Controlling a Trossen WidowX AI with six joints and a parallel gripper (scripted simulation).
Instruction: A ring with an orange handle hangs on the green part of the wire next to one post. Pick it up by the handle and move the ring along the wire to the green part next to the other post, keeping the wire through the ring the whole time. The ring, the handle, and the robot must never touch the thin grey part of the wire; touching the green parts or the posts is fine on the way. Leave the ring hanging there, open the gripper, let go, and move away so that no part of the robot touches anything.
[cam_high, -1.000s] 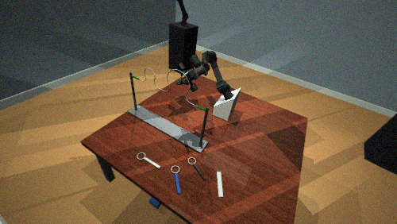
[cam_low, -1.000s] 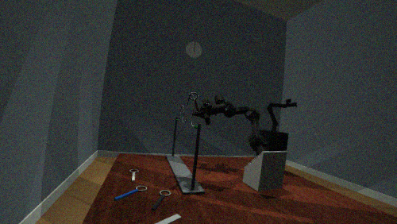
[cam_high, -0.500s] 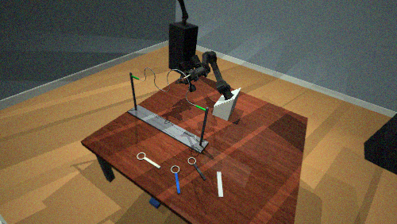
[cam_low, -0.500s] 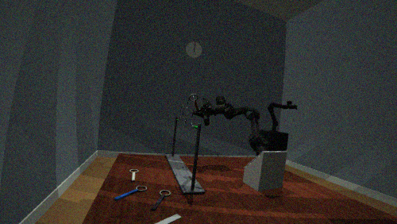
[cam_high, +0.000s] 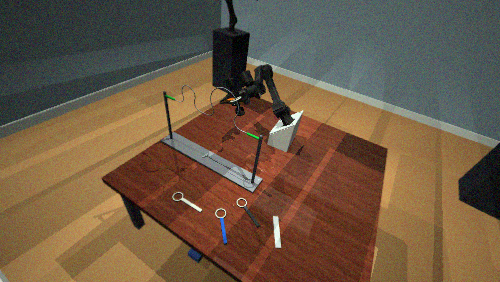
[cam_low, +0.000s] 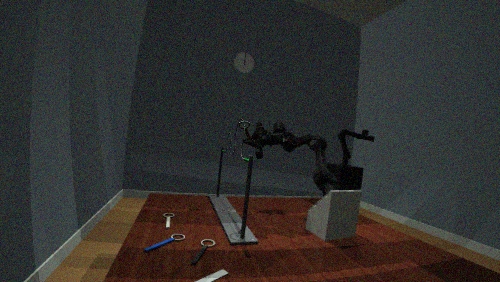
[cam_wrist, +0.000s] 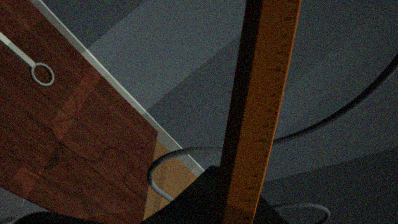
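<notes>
The wire game stands on a grey base plate (cam_high: 192, 150) (cam_low: 225, 220) with a far post (cam_high: 167, 117) (cam_low: 220, 172) and a near post (cam_high: 257, 160) (cam_low: 246, 195). Each post carries a green wire end, the far green part (cam_high: 171, 97) and the near green part (cam_high: 252, 135) (cam_low: 245, 158). The thin grey wire (cam_high: 192, 100) (cam_wrist: 159, 172) loops between them. My gripper (cam_high: 237, 99) (cam_low: 253, 138) is shut on the orange handle (cam_high: 230, 100) (cam_wrist: 265, 100), at the height of the wire. The ring (cam_low: 246, 130) sits at the handle's end around a wire loop; I cannot tell whether it touches the wire.
Spare rings lie on the table's front: a white-handled ring (cam_high: 186, 200) (cam_low: 168, 218) (cam_wrist: 42, 74), a blue-handled ring (cam_high: 222, 226) (cam_low: 162, 243) and a black-handled ring (cam_high: 248, 211) (cam_low: 201, 250). A white bar (cam_high: 276, 231) lies beside them. The arm stands on a white pedestal (cam_high: 285, 132) (cam_low: 335, 215). A black box (cam_high: 230, 56) stands behind.
</notes>
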